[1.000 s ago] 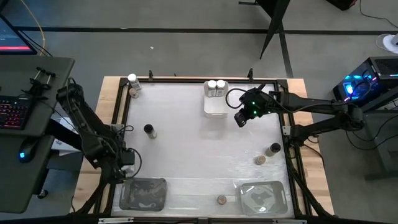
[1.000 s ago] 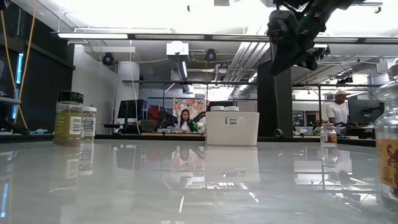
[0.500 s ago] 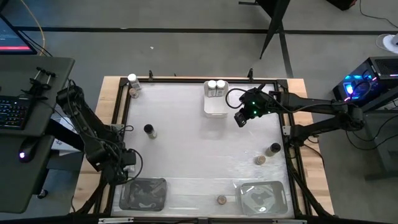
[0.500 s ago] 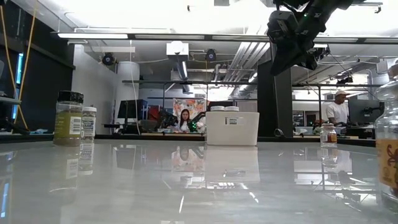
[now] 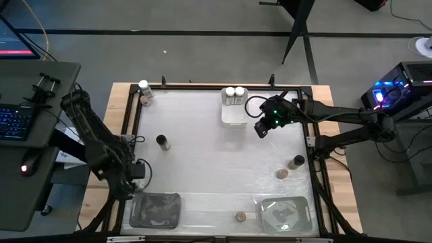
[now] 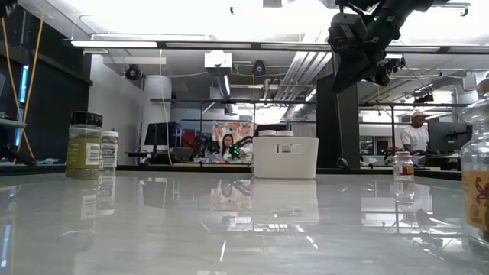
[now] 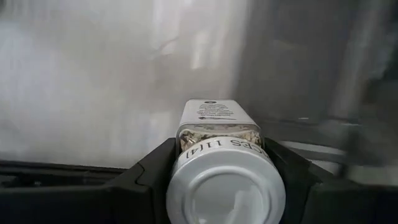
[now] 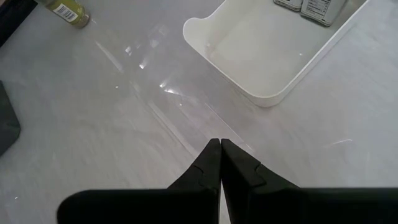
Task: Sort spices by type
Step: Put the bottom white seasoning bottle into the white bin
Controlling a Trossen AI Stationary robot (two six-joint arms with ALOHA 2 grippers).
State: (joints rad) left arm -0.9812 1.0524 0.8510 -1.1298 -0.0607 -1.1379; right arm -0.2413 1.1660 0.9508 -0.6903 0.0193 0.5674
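While the left gripper point(image 5: 137, 170) sits at the lower left of the high view, just above the clear tray point(image 5: 154, 210) in that corner, its fingers point(image 7: 148, 174) are clamped on a white-capped spice jar point(image 7: 219, 163), which is upright between them in the left wrist view. Up in the upper left corner, a white-topped jar point(image 5: 143, 86) stands on the table's edge next to a brown-topped one point(image 5: 145, 98). A bit lower and to the right is a black-topped jar point(image 5: 161, 140), on its own.

Moving toward the middle, the white tray point(image 5: 233, 115) at upper centre holds two white-topped jars point(image 5: 234, 92) side by side at its far end. A brown-topped jar point(image 5: 239, 217) sits at the bottom edge, between the two clear trays.

Right of the white tray, the right gripper point(image 5: 260, 128) hangs above the table with its fingers point(image 8: 210, 163) pressed together and nothing between them. Further right and lower, a brown-topped jar point(image 5: 283, 173) and a black-topped one point(image 5: 298, 161) stand close together near the right edge, above the second clear tray point(image 5: 285, 212).
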